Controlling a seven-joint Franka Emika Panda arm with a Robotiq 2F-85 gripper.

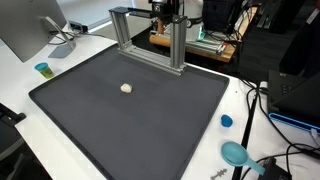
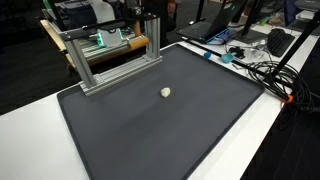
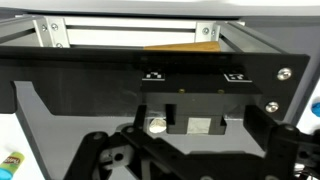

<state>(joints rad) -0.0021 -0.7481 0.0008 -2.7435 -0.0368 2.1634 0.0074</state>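
The small pale lump (image 1: 126,88) lies near the middle of the dark mat (image 1: 90,120), before the aluminium frame (image 1: 178,45) and, in the wrist view, just ahead of the gripper (image 3: 185,150), whose jaws stand wide apart and hold nothing; it looks light, rounded and perhaps soft, so a gentle pinch across its widest part seems apt. A teal cup (image 1: 43,69) and a teal scoop (image 1: 235,153) stand off the mat on the white table (image 1: 15,85); their contents cannot be made out.
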